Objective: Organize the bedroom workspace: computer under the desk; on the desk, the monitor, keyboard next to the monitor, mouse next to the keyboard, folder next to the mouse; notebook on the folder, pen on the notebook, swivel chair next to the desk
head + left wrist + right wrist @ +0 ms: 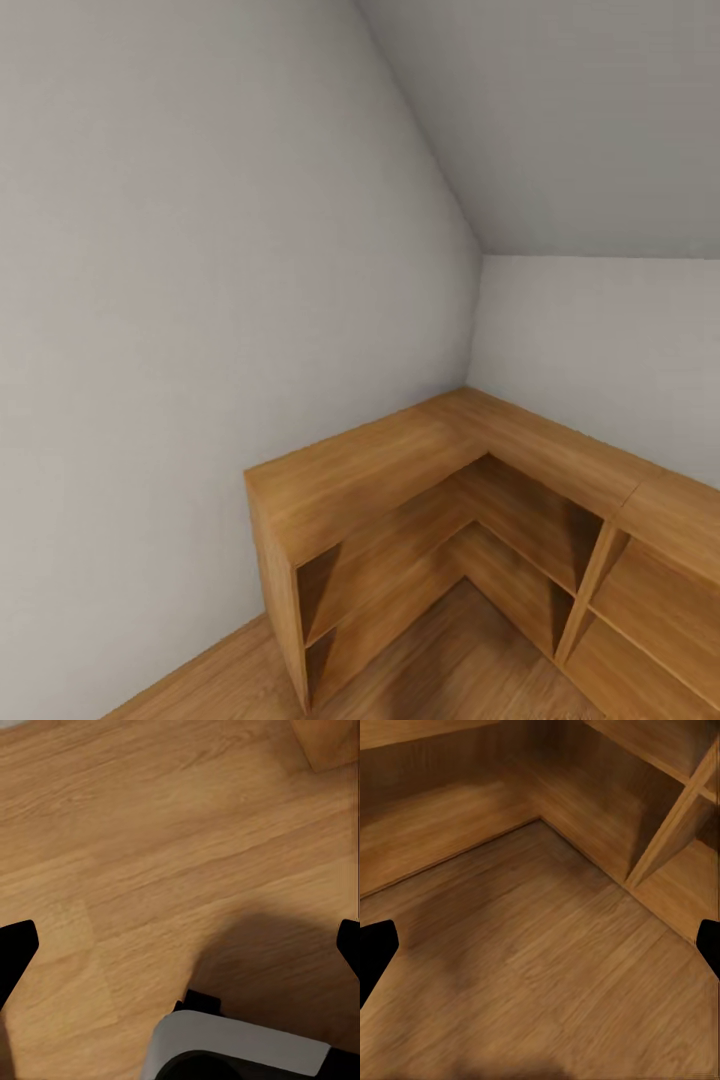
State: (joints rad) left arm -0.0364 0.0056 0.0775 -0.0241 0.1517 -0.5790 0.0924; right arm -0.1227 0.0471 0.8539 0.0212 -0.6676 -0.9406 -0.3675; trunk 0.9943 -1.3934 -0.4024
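I face a corner of the bedroom, with pale walls under a sloped grey ceiling. The desk, computer, monitor, keyboard, mouse, folder, notebook, pen and swivel chair are out of view. My left gripper hangs open over the wood-plank floor, its black fingertips far apart with nothing between them. My right gripper is open too, above the floor in front of the shelves, and it holds nothing.
A low L-shaped wooden shelf unit with open compartments wraps the corner ahead and to the right. Its lower shelves and an upright divider stand close to my right gripper. Part of my white and black body casts a shadow on the floor.
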